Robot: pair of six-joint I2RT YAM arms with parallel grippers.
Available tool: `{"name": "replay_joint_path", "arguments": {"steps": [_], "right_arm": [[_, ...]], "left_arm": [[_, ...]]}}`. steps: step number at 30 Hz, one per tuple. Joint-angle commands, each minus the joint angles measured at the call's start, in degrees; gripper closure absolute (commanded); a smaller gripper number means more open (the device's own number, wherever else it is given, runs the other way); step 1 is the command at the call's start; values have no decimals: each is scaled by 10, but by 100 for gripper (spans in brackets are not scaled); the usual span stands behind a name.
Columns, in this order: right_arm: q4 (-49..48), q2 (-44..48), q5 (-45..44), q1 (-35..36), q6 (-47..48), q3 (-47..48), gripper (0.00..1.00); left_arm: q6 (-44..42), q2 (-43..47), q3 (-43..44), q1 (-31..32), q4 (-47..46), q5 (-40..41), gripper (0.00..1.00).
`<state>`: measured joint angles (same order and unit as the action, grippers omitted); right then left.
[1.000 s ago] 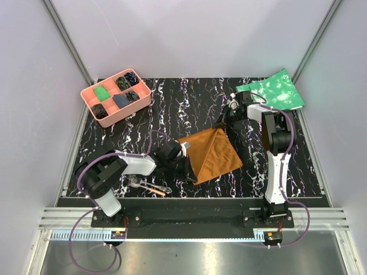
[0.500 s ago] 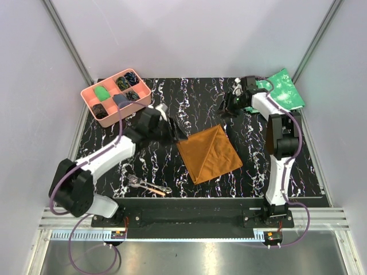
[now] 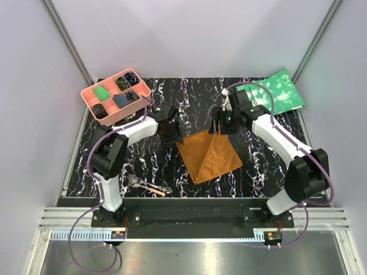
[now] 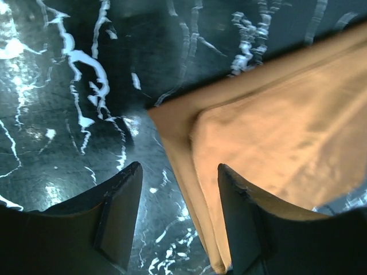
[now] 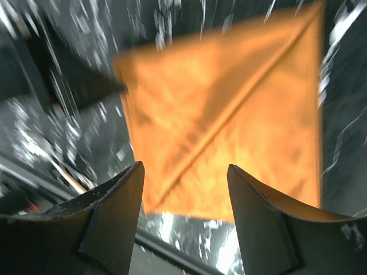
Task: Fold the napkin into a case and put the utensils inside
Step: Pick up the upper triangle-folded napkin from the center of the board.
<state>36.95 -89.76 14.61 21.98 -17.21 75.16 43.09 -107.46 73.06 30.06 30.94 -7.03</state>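
The rust-brown napkin (image 3: 209,154) lies flat on the black marbled table as a folded diamond with a diagonal crease. My left gripper (image 3: 171,135) is open at its left corner. In the left wrist view the doubled napkin edge (image 4: 189,189) runs down between the left gripper's (image 4: 179,167) jaws, and nothing is pinched. My right gripper (image 3: 217,127) hovers open at the napkin's far corner. In the blurred right wrist view the napkin (image 5: 229,103) spreads out beyond the right gripper (image 5: 184,166). The utensils (image 3: 148,186) lie near the front edge, left of the napkin.
A pink compartment tray (image 3: 87,95) with small items stands at the back left. A green mottled cloth (image 3: 276,90) lies at the back right. Grey walls enclose the table on three sides.
Both grippers have opened. The left gripper let go of the napkin's left edge, swung away and came back to its left corner. The right gripper rose over the far corner.
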Motion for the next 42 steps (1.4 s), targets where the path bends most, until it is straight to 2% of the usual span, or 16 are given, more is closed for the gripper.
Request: {"name": "replay_joint_path", "arguments": {"steps": [1,7,15,18,23,31,35,42], "right_arm": [[2,30,-52,39,8,-60,32],[-6,49,-68,76,3,-91,35],[-27,42,-71,126,-8,-100,41],[-32,29,-73,155,-12,-97,48],[-36,1,-97,216,-13,-80,49],[-21,-79,-143,300,-11,-44,57],[-14,-101,-179,328,-10,-30,51],[-1,-124,-195,353,-18,-21,52]], "left_arm": [[22,-9,36,13,2,55,42],[59,-35,22,15,-14,55,45],[70,-40,-4,9,-36,69,57],[69,-43,-14,2,-47,68,61],[71,-36,-40,-4,-79,59,65],[70,-26,-69,-15,-114,40,80],[72,-26,-76,-15,-127,24,85],[72,-30,-74,-14,-138,9,88]]}}
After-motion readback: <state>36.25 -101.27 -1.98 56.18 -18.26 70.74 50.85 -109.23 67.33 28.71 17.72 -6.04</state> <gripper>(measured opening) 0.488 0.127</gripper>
